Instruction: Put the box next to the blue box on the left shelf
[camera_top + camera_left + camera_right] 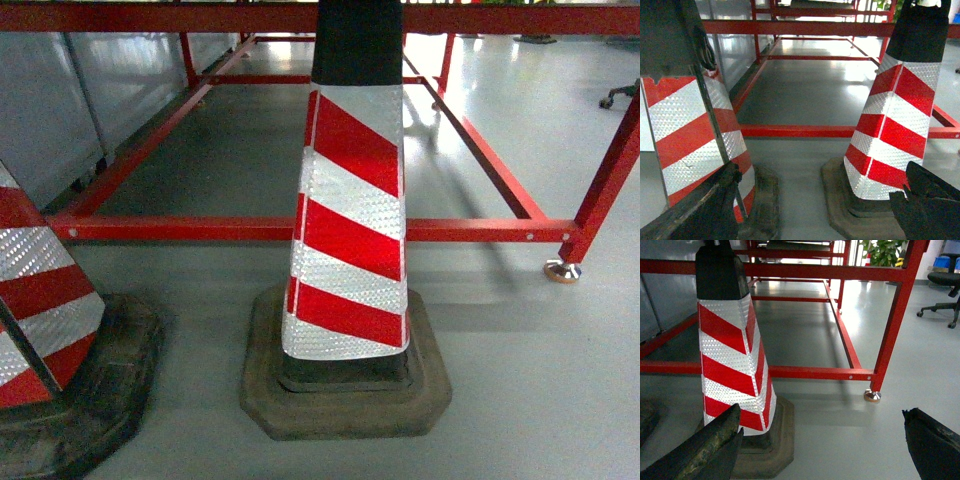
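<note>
1. Box and roller shelf appear in none of the three views; only the red steel-tube frame (300, 228) shows, standing on a glossy grey floor (520, 380).
2. Directly ahead stands a traffic cone (348, 250), banded red and reflective white, with a black top and a worn octagonal rubber base; a second cone (40, 300) sits at left.
3. Left gripper (810, 210) has dark fingers (695, 210) spread wide, holding nothing.
4. Right gripper (825, 447) is likewise spread; its view shows a potted plant (885, 252) and an office chair (945, 282).
</note>
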Motion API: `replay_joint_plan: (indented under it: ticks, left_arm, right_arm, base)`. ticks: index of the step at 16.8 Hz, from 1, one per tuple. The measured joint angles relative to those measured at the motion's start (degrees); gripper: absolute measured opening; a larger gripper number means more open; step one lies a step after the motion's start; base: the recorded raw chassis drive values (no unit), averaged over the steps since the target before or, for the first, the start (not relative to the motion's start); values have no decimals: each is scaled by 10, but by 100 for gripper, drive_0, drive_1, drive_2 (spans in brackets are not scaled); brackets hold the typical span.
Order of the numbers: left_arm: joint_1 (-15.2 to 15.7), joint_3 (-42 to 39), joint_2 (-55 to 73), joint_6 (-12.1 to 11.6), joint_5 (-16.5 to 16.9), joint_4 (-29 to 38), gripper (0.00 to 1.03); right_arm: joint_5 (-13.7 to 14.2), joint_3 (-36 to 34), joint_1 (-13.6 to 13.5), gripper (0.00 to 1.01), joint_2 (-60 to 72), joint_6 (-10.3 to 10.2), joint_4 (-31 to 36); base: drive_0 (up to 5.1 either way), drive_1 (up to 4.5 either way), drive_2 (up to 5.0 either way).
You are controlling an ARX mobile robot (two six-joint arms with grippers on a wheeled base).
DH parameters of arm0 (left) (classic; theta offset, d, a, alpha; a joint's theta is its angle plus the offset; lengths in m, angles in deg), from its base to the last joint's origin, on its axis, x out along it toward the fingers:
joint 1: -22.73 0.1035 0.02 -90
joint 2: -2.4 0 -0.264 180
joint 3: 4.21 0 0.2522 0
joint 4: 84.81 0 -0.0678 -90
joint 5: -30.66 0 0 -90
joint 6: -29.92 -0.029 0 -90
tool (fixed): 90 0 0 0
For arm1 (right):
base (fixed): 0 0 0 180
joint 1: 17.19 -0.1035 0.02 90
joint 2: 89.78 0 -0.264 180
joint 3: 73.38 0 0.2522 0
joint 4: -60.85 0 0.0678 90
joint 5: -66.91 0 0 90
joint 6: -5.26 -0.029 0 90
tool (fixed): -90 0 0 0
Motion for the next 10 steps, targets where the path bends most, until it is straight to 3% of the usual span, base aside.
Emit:
replay_joint_plan:
  ticks: [10]
  left_arm:
    - [0,0,0,0,-1,0,98]
  right_arm:
    - [-2,0,0,98,0,-4,0]
  base:
    - [0,0,0]
